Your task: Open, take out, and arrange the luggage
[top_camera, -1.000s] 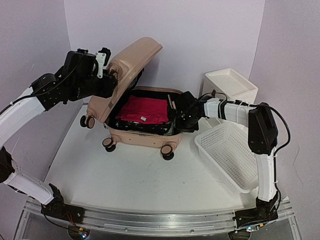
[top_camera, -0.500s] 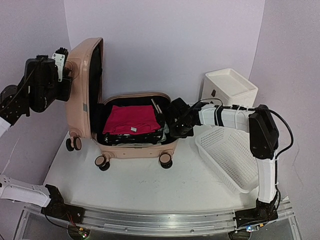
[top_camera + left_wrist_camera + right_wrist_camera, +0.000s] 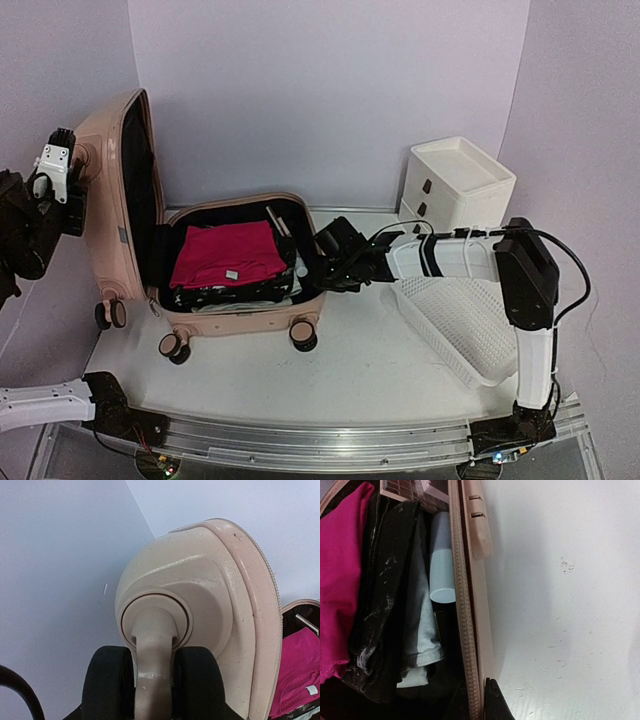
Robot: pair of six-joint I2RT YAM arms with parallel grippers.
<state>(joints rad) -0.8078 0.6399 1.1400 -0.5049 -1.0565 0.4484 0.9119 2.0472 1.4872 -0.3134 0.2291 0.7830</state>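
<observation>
The pale-pink luggage (image 3: 235, 305) lies open on the table, with its lid (image 3: 105, 225) standing upright at the left. Its base holds a red garment (image 3: 225, 255) on dark clothes. My left gripper (image 3: 66, 165) is at the lid's top outer corner, shut on a caster wheel; the left wrist view shows the pink caster stem (image 3: 152, 645) between two black wheels. My right gripper (image 3: 325, 262) is shut on the right rim of the base. In the right wrist view its fingertips (image 3: 492, 702) pinch the zipper rim (image 3: 465, 630).
A white perforated basket (image 3: 455, 325) lies tilted right of the luggage. A white drawer unit (image 3: 455, 180) stands at the back right. Inside the base are dark jeans (image 3: 390, 595) and a pale-blue tube (image 3: 442, 555). Purple walls stand close at the left and back.
The left gripper pulled the lid from half open to fully upright and moved left. The whole luggage slid left across the table, and the right gripper followed on the rim.
</observation>
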